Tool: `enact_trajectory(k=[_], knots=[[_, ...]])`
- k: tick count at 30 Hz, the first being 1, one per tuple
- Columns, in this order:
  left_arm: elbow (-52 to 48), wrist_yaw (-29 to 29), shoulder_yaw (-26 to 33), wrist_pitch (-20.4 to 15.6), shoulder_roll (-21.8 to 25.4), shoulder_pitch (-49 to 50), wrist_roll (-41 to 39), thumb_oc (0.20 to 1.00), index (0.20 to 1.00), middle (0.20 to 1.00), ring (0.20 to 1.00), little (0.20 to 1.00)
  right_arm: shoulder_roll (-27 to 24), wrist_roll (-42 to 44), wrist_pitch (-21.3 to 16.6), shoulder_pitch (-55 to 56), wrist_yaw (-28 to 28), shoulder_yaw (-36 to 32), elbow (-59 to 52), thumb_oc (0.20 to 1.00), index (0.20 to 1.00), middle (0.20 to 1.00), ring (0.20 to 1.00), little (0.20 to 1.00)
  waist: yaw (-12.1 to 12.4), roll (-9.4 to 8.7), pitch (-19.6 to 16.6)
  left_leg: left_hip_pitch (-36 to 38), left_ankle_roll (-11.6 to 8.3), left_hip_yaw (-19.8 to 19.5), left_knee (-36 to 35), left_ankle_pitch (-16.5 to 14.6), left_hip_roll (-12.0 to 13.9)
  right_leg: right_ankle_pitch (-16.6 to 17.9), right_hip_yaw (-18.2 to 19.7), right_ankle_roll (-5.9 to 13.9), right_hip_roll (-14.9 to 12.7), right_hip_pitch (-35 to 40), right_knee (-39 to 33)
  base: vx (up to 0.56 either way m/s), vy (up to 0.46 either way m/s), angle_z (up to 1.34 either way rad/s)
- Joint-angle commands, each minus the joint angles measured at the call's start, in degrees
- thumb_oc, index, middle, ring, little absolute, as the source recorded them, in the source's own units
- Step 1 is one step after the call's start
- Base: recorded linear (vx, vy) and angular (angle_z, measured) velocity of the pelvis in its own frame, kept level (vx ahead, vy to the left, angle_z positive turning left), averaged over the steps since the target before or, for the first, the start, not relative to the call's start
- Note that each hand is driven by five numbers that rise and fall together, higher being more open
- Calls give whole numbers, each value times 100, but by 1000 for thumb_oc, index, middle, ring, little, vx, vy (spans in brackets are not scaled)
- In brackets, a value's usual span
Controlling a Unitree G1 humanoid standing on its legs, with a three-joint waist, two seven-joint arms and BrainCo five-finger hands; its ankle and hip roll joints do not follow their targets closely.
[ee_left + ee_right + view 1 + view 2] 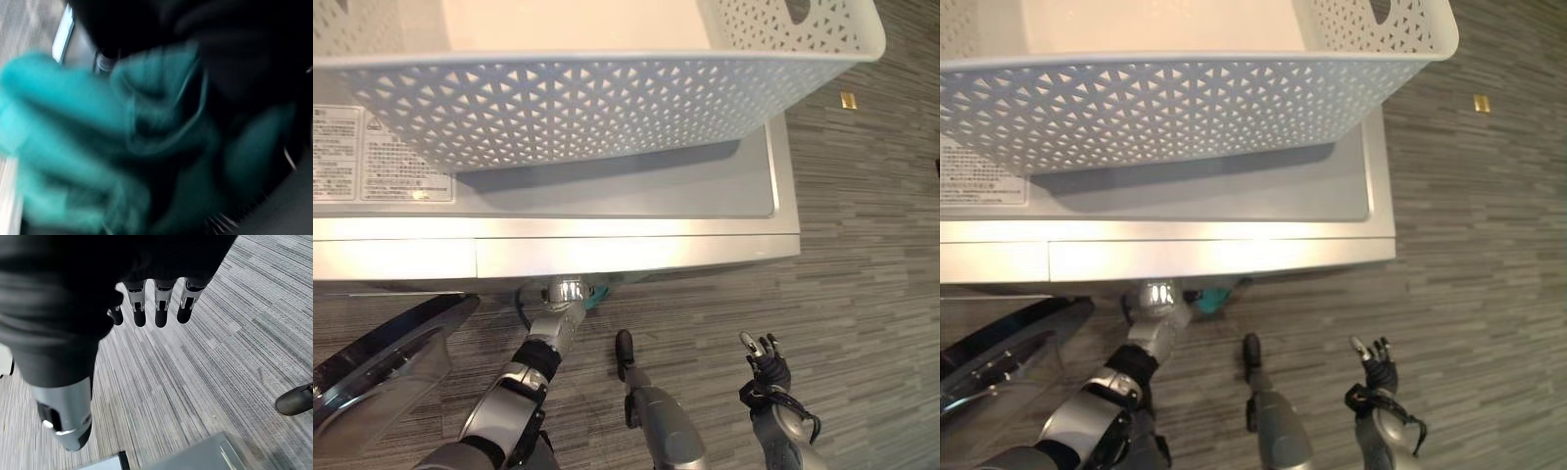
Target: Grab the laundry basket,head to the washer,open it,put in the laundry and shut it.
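The white lattice laundry basket (587,108) rests on top of the silver washer (636,196). My left arm (543,352) reaches under the washer's front edge, and the left hand (205,29) is hidden there. A teal cloth (595,296) peeks out beside that wrist. The same teal cloth (98,147) lies bunched right in front of the hand in the left wrist view. The washer's round door (382,362) stands swung open at the lower left. My right hand (766,367) hangs at the lower right over the floor, its fingers (161,308) straight and holding nothing.
Grey striped carpet (862,255) runs to the right of the washer and in front of it. A small gold object (848,99) lies on the floor at the far right. White label stickers (372,152) sit on the washer top at the left.
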Motion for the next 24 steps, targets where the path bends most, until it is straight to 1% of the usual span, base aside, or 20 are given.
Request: enact_trajectory(k=[1,2,3,4,6,7,8,10,11,12,13,14,16,17,18,19,20,22,24], knots=[[-133,851,884,-1336,182,-1678,-637,200,200,200,200,200,-268,-68,-345,-40,-197,-13,-235,1000,1000,1000,1000,1000,3,-339,-59,-101,135,-147,21,-69,155,-478,124,33,22,-392,988,-74,-40,-5],[-133,851,885,-1336,182,-1678,-637,200,200,200,200,200,-268,-68,-345,-41,-197,-13,-234,1000,1000,1000,1000,1000,3,-339,-57,-100,135,-147,21,-69,155,-478,124,33,22,-391,988,19,-39,-4],[-195,1039,1016,-1445,401,-2025,-523,200,200,200,200,200,-382,-101,-369,-175,-119,71,-167,1000,1000,1000,1000,1000,-45,-421,-102,-12,122,-78,21,-108,192,-474,151,50,55,-367,997,19,-39,-10],[-206,1085,1106,-1502,523,-2178,-529,200,200,200,200,200,-419,-93,-386,-222,-98,94,-160,1000,1000,1000,1000,1000,-62,-459,-114,27,116,-45,21,-126,208,-471,182,56,75,-359,1000,19,-39,-16],[-205,1084,1106,-1502,524,-2180,-530,200,200,200,200,200,-419,-92,-387,-223,-98,94,-159,1000,1000,1000,1000,1000,-60,-460,-111,30,116,-43,21,-126,208,-471,183,56,75,-357,1000,12,-22,-21],[-114,1123,845,-1023,1129,-2307,302,200,200,200,200,200,-598,-127,-471,-209,40,58,-193,1000,1000,1000,1000,1000,-78,-516,-170,107,98,31,21,-136,259,-446,224,63,104,-333,989,22,-44,-15],[54,1019,502,-550,1384,-2294,1022,200,200,200,200,200,-678,-158,-492,-194,100,25,-190,1000,1000,1000,1000,1000,-72,-523,-170,122,93,45,21,-122,274,-431,221,64,105,-322,985,23,-47,-20],[302,692,-98,20,1802,-2170,2074,200,200,200,200,200,-900,-191,-511,-145,196,-147,-324,1000,1000,1000,1000,1000,-59,-526,-164,141,87,60,21,-100,292,-407,201,69,106,-292,971,4,-14,-17],[349,524,-411,211,1988,-2051,2583,200,200,200,200,200,-977,-185,-528,-95,231,-229,-377,1000,1000,1000,1000,1000,-36,-512,-151,143,86,53,21,-91,297,-401,183,74,99,-279,968,3,-5,-3],[349,524,-411,211,1988,-2051,2583,200,200,200,200,200,-977,-185,-528,-95,231,-229,-377,1000,1000,1000,1000,1000,-36,-513,-150,143,86,54,21,-91,297,-401,183,74,99,-278,968,12,-13,-3],[262,179,-898,404,2252,-1775,3391,200,200,200,200,200,-1051,-113,-544,-29,350,-317,-462,1000,1000,1000,1000,1000,32,-467,-127,88,87,-1,21,-73,291,-404,113,79,75,-272,961,0,0,0],[261,180,-897,405,2252,-1773,3391,200,200,200,200,200,-1051,-113,-544,-28,350,-317,-463,1000,1000,1000,1000,1000,31,-466,-128,87,87,-2,21,-72,291,-404,112,79,74,-272,961,0,0,0],[-40,-25,-1161,482,2380,-1338,4011,200,200,200,200,200,-989,105,-590,24,521,-394,-531,1000,1000,1000,1000,1000,129,-414,-45,5,81,-84,21,-46,281,-412,20,80,46,-265,950,1,-9,3],[-40,-25,-1161,482,2380,-1338,4011,200,200,200,200,200,-989,105,-590,24,521,-394,-531,1000,1000,1000,1000,1000,129,-414,-45,5,81,-84,21,-46,281,-412,20,80,46,-265,950,-10,-26,12],[-157,-112,-1225,495,2360,-1070,4270,247,247,247,247,247,-998,258,-643,52,655,-412,-657,1000,1000,1000,1000,1000,193,-402,17,-76,78,-135,21,-27,279,-412,-43,81,26,-282,943,-12,-15,16],[-124,-159,-1259,513,2323,-990,4348,288,288,288,288,288,-1024,307,-652,53,693,-405,-707,1000,1000,1000,1000,1000,213,-400,35,-114,81,-163,21,-20,275,-415,-60,79,21,-297,943,-18,-17,19],[-104,-228,-1320,523,2294,-899,4443,294,294,294,294,294,-1052,358,-678,66,735,-408,-788,1000,1000,1000,1000,1000,233,-401,66,-174,81,-193,21,-7,273,-418,-89,77,11,-323,945,-16,-9,17],[-84,-261,-1334,524,2272,-865,4479,294,294,294,294,294,-1063,390,-681,87,771,-409,-861,1000,1000,1000,1000,1000,241,-408,89,-207,82,-211,21,-4,267,-415,-103,78,5,-339,936,-15,-13,9],[-43,-366,-1316,446,2211,-883,4364,263,263,263,263,263,-1174,588,-724,99,955,-437,-825,1000,1000,1000,1000,1000,235,-439,144,-343,73,-272,21,20,271,-393,-164,84,-10,-392,910,-20,-23,13]])
